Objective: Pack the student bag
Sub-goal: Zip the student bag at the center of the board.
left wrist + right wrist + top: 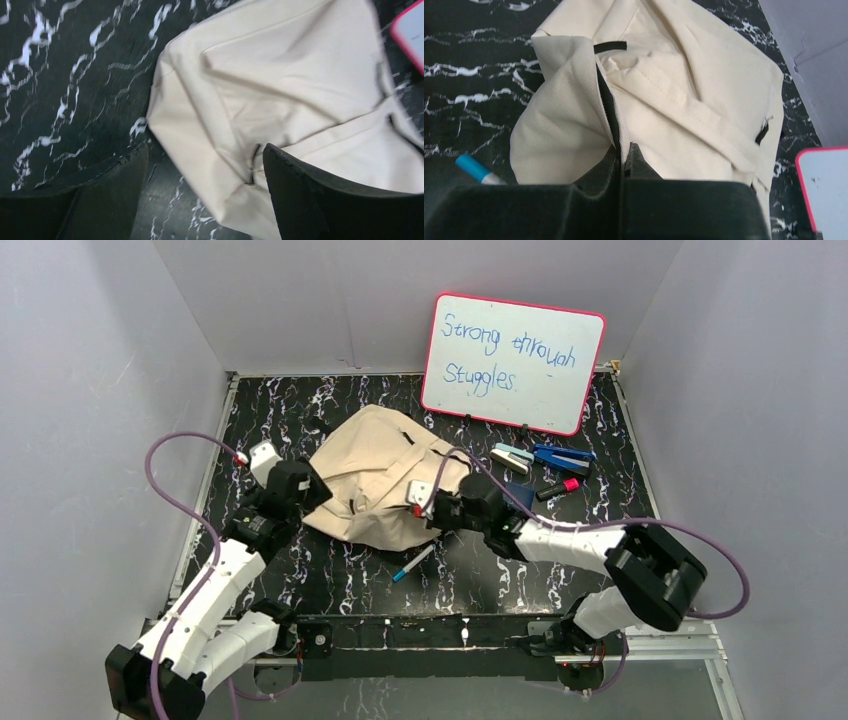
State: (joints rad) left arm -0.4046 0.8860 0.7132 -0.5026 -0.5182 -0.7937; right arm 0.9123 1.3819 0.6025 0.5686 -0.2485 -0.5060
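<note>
The student bag (pixel 375 475) is a cream canvas backpack lying crumpled in the middle of the black marbled table. My right gripper (pixel 425 502) is shut on the bag's zipper edge (pixel 611 115) at its near right side and holds that flap up. In the right wrist view the jaws (pixel 623 152) pinch the fabric. My left gripper (pixel 300 485) is open at the bag's left side. In the left wrist view its fingers (pixel 205 175) straddle a corner of the bag (pixel 260 100) without closing on it.
A blue-capped marker (pixel 412 564) lies on the table in front of the bag, seen too in the right wrist view (pixel 474 169). A stapler (pixel 511 458), a blue tool (pixel 562 457) and a red-capped marker (pixel 558 488) lie at the right. A pink-framed whiteboard (pixel 512 360) stands at the back.
</note>
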